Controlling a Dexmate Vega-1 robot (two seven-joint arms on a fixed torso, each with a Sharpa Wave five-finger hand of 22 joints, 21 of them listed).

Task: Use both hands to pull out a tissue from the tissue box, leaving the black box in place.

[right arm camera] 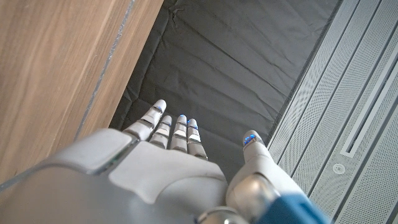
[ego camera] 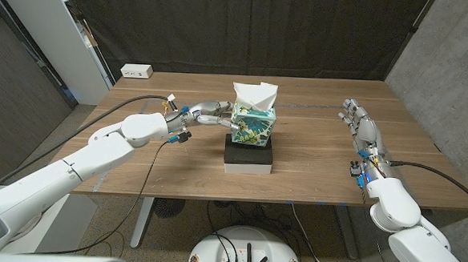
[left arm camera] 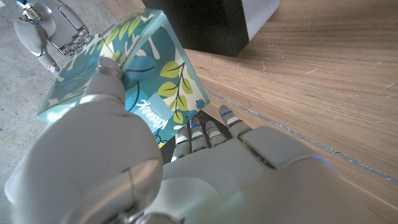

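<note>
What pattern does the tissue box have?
The tissue box is teal with green and white leaves, shown best in the left wrist view.

tissue (ego camera: 255,94) top unobstructed, left hand (ego camera: 212,112) beside

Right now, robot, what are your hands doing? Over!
Left hand gripping tissue box. Right hand open, off to the side. Tissue not pulled yet; box on black box. Nothing in the way.
</note>
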